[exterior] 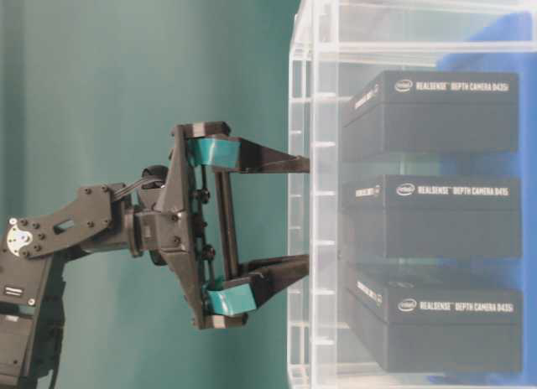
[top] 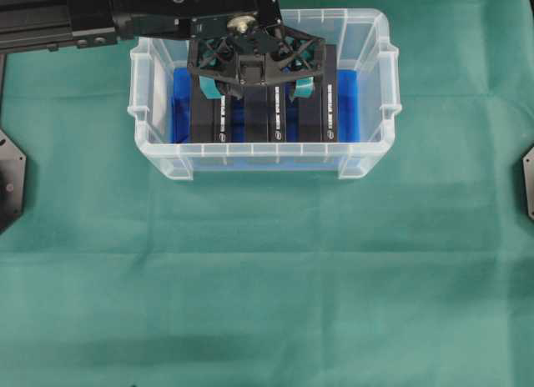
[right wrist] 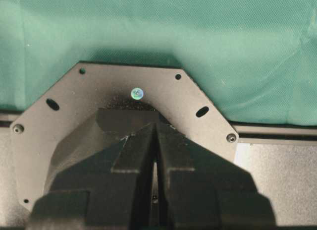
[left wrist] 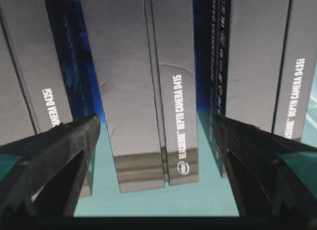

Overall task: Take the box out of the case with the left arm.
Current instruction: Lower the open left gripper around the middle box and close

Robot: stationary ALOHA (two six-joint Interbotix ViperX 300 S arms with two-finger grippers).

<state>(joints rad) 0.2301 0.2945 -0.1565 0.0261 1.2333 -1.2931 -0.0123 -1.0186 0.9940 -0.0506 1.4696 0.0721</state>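
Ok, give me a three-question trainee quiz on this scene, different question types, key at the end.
1. True or false: the left gripper is shut on a box.
2. How many boxes stand in the case? A) two B) three C) four
3. Fill in: the left gripper's fingers straddle the ______ box.

Key
1. False: its jaws stand open, with no box held.
2. B.
3. Middle.
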